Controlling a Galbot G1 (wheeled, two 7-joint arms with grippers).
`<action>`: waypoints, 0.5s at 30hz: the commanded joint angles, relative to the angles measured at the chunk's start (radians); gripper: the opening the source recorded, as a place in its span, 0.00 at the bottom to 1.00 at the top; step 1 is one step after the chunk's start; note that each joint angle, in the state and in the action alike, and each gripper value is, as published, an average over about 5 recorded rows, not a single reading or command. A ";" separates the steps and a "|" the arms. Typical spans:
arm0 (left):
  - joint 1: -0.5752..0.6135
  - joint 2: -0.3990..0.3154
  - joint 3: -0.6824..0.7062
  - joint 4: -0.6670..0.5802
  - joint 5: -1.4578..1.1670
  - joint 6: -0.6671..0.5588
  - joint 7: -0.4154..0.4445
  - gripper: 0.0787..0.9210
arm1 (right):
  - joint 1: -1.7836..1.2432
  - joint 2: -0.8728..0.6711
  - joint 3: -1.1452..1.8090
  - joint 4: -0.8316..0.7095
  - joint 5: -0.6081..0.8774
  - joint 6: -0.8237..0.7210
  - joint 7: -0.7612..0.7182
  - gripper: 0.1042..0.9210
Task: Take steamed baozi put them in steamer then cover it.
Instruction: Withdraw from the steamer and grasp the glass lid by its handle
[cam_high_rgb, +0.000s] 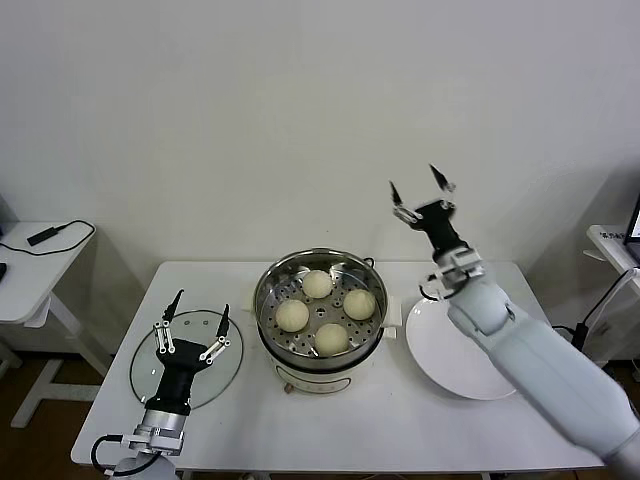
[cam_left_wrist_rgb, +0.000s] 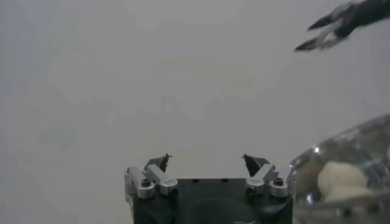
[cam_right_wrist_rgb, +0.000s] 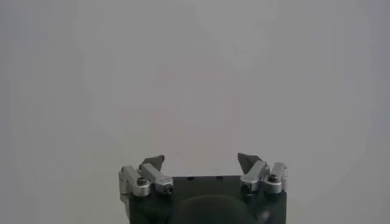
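Standing wide apart and holding nothing, the jaws of the left gripper (cam_high_rgb: 196, 322) hang directly over the cover (cam_high_rgb: 186, 357), which lies flat on the surface (cam_high_rgb: 330, 430) at the robot's left, just beside the steamer (cam_high_rgb: 320, 312). That is the relation the coming move turns on, as I judge it: the cover sits straight under the left jaws, the pot lies to their right, and the left arm is by far the nearer one for lifting the lid across. The cover is a round disc of clear glass with a metal rim, so it has no long axis to align with; its handle is hidden behind the gripper body in the head view, and I cannot say exactly where it lies. The right gripper (cam_high_rgb: 421, 197) is raised high above the back of the surface, well apart from everything, its jaws likewise spread and empty, pointing at the bare wall. All four steamed baozi (cam_high_rgb: 331, 338) already rest inside the steamer on its perforated tray, smooth, cream-white and rounded, spaced in a loose ring without touching. The pot is shiny stainless steel on a cream base, open at the top. To its right a flat white plate (cam_high_rgb: 450, 355) lies partly under the right forearm. In the left wrist view a curved edge of the steamer (cam_left_wrist_rgb: 347, 146) and one bun (cam_left_wrist_rgb: 341, 179) show at the side, with the right gripper's tips far off. Covering looks like the only step left.
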 joint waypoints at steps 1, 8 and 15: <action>0.004 0.028 -0.029 0.088 0.326 0.037 -0.050 0.88 | -0.501 0.102 0.438 0.038 -0.071 0.049 -0.002 0.88; 0.028 0.076 -0.072 0.220 0.635 0.109 -0.033 0.88 | -0.617 0.171 0.520 0.068 -0.076 0.047 -0.056 0.88; 0.001 0.079 -0.073 0.346 0.765 0.150 -0.029 0.88 | -0.682 0.215 0.545 0.092 -0.081 0.054 -0.089 0.88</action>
